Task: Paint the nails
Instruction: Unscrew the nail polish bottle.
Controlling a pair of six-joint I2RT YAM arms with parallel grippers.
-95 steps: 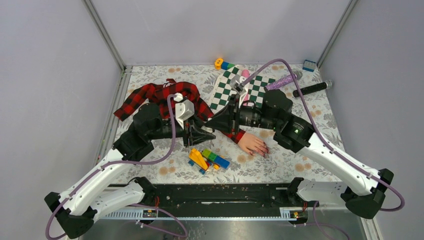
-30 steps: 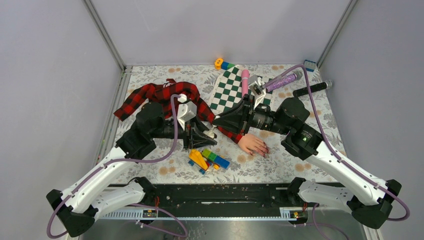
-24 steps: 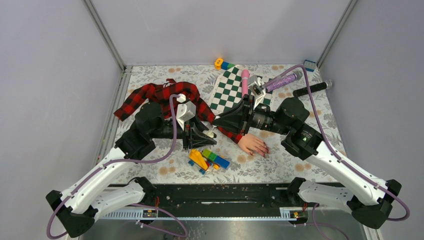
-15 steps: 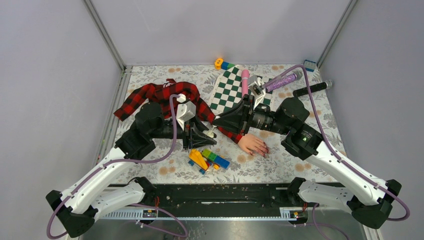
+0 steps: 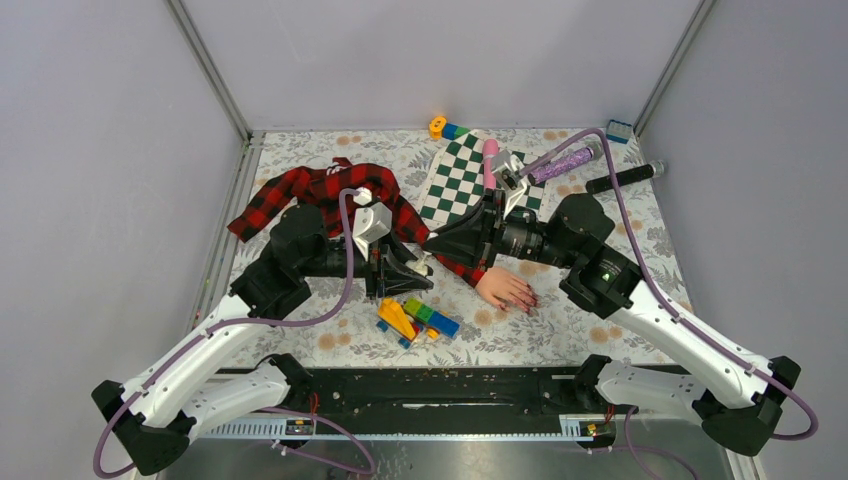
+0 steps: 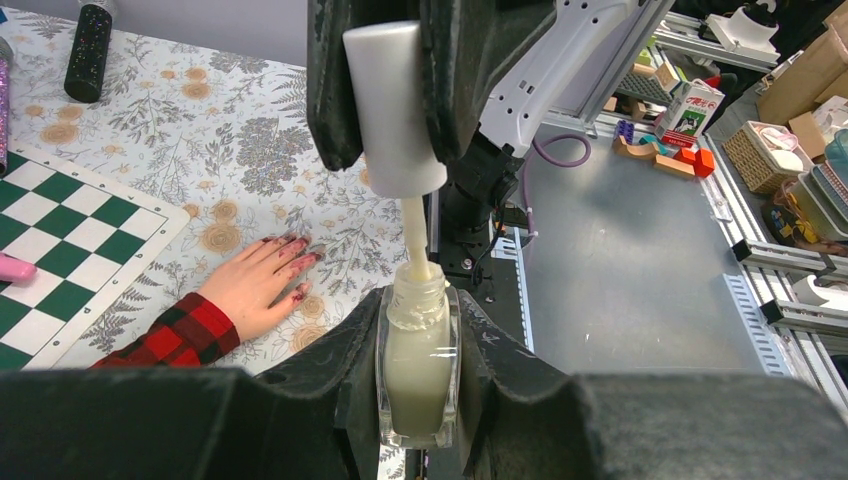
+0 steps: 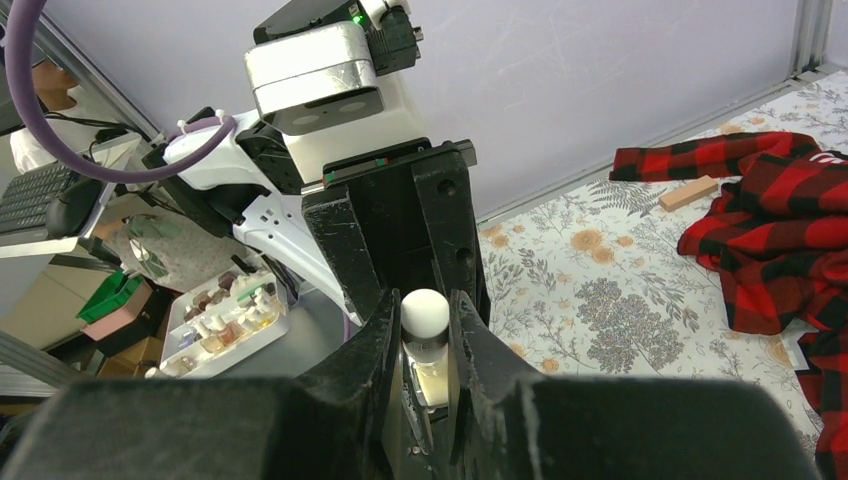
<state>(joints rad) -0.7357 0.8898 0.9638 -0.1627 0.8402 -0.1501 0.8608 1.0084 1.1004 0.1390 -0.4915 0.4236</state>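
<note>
1. Near the middle of the floral surface (image 5: 540, 338), a small pale bottle (image 6: 418, 388) is held upright, clamped tight in the left pincer (image 6: 418, 335).
2. The white cap (image 6: 393, 100) is gripped by the right pincer (image 7: 425, 335) right above it, with the brush stem dipped into the bottle's neck.
3. The mannequin hand (image 5: 505, 288) is laid flat just right of both pincers.
4. The nails (image 6: 297, 262) are seen dark red, kinda smudgy, apart from the brush.
5. Coloured blocks (image 5: 415, 315) are piled beside the left pincer.
</note>
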